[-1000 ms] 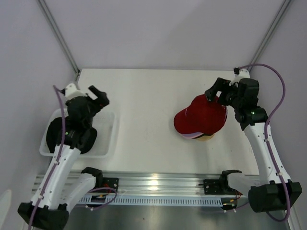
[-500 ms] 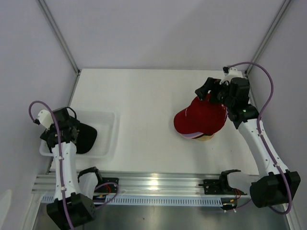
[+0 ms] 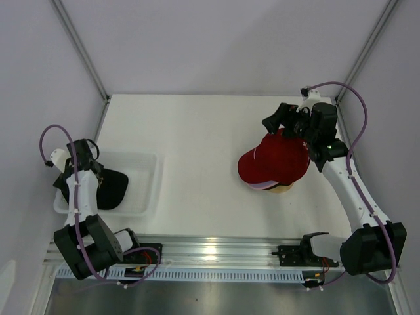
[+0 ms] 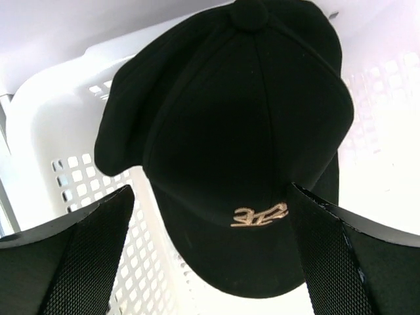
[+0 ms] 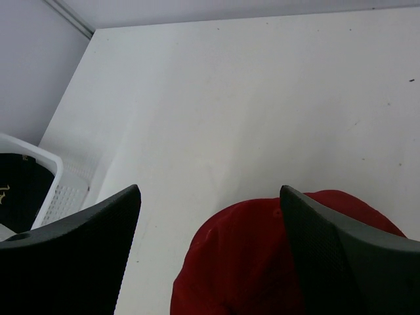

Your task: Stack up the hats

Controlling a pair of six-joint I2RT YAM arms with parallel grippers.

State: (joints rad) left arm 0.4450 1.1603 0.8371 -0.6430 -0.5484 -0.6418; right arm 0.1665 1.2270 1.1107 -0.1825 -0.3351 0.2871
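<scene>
A red hat [image 3: 275, 161] tops a stack right of the table's middle, with lavender and pink brims [image 3: 261, 186] peeping out under it. A black hat [image 3: 113, 188] with a gold logo [image 4: 259, 214] lies in the white mesh basket [image 3: 146, 185] at the left. My left gripper [image 4: 210, 195] hangs open just above that black hat [image 4: 243, 125], its fingers either side of the brim. My right gripper [image 3: 279, 125] is open over the back edge of the red hat [image 5: 275, 269], holding nothing.
A wooden stand [image 3: 282, 189] shows under the stack. In the right wrist view the basket [image 5: 49, 174] sits far left, with the black hat [image 5: 16, 190] inside. The enclosure walls and corner posts [image 3: 82, 52] close in the table.
My left arm has swung from the basket's back down to its left end, over the black hat. My right gripper has shifted slightly left over the red hat.
</scene>
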